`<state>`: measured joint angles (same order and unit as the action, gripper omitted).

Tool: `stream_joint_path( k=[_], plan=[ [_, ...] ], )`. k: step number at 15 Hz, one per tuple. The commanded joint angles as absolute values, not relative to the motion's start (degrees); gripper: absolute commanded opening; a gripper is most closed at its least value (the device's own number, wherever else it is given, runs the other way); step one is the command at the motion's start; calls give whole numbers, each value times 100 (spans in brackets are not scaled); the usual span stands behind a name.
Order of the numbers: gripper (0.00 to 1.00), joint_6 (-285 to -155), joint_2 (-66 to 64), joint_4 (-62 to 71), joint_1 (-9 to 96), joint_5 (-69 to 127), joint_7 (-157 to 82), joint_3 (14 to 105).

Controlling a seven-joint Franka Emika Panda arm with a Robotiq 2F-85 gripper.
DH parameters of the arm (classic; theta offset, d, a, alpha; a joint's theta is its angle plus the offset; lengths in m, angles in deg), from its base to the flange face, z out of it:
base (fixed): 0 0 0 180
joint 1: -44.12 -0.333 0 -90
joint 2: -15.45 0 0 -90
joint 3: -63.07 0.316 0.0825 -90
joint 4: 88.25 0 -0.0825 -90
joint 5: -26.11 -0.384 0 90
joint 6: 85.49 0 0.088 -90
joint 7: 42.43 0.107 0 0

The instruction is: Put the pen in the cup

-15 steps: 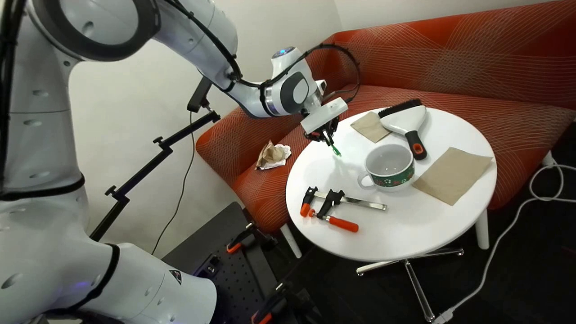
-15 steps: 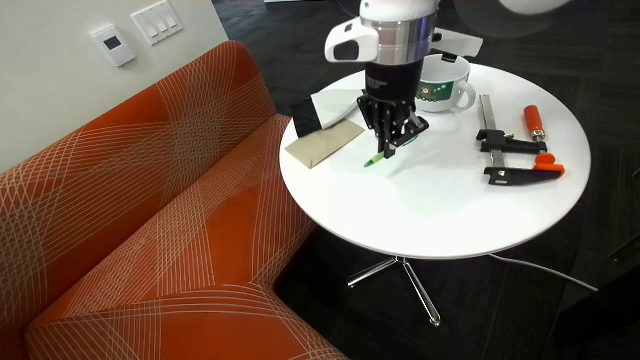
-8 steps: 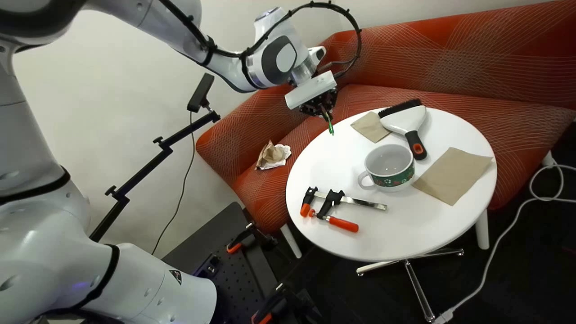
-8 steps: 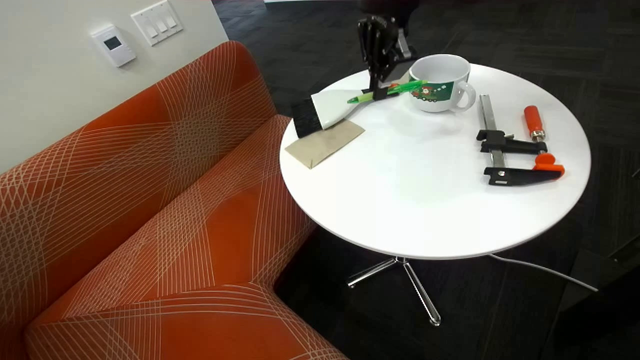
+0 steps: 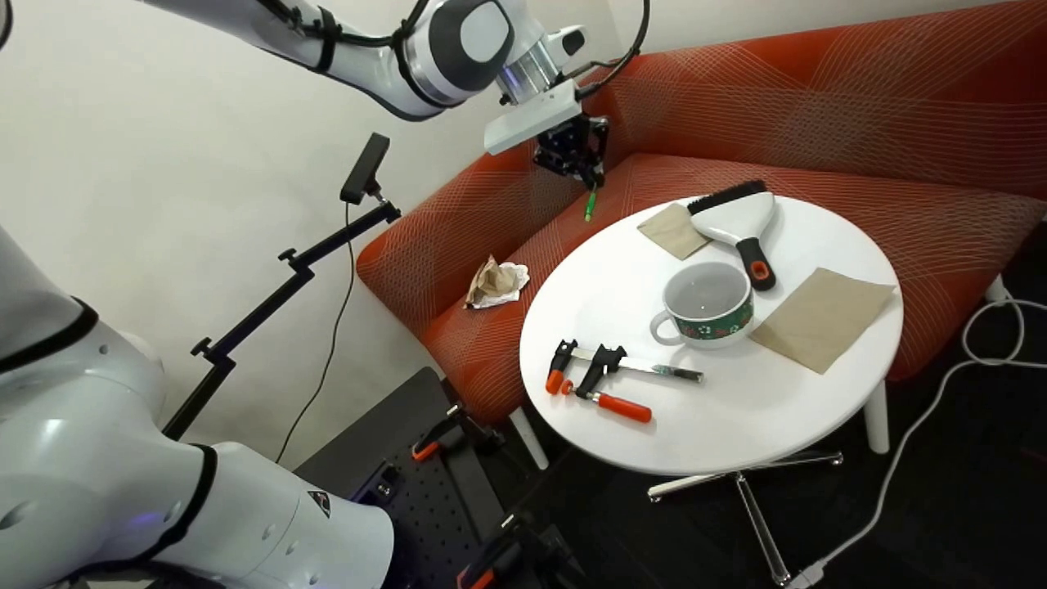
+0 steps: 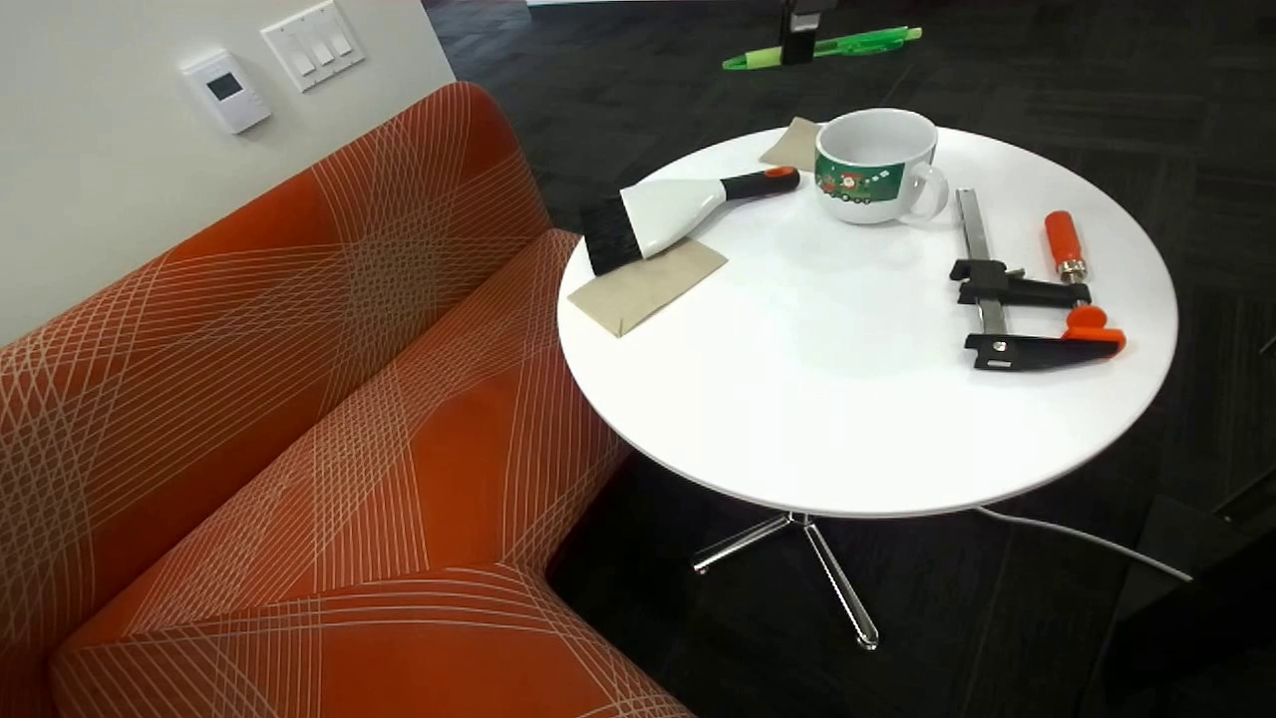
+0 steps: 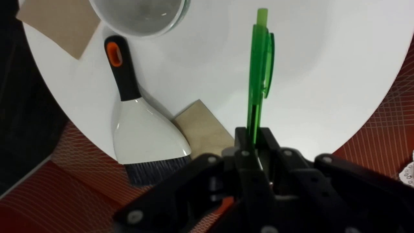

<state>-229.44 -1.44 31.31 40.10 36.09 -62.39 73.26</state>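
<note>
The green pen (image 5: 590, 205) is pinched near its middle by my gripper (image 5: 594, 182), which is shut on it. The pen is well above the table, roughly level, and its clip end juts forward in the wrist view (image 7: 256, 68). The pen also shows high up in an exterior view (image 6: 867, 42), where only the fingertips (image 6: 797, 45) are visible. The whitish-grey cup (image 5: 720, 325), with a green printed band and side handle, stands upright on the table. It also shows in an exterior view (image 6: 867, 187) and at the upper left of the wrist view (image 7: 142, 17), apart from the pen.
On the round white table (image 5: 572, 286), a clamp with red handle (image 5: 609, 368) lies near the cup's handle side. A white brush with black handle (image 5: 736, 221) lies beside the cup. Brown paper pieces (image 5: 824, 319) lie flat. A red sofa (image 5: 818, 106) borders the table.
My gripper has risen from close to the table to well above it, carrying the pen up with it. The cup, brush and clamp have not moved.
</note>
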Motion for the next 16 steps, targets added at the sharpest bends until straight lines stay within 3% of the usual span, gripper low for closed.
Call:
stream_joint_path(
  k=[1, 7, 8, 16],
  plan=[
    [11, -22903, -84, 3133, 3950, 3578, -6246, 7262],
    [11, -22906, -166, 3131, 3939, 3579, -6248, 7266],
    [3, -22906, -166, 3130, 3939, 3579, -6248, 7266],
    [3, -23153, -164, 3139, 3110, 6070, -2475, 6013]
  ],
)
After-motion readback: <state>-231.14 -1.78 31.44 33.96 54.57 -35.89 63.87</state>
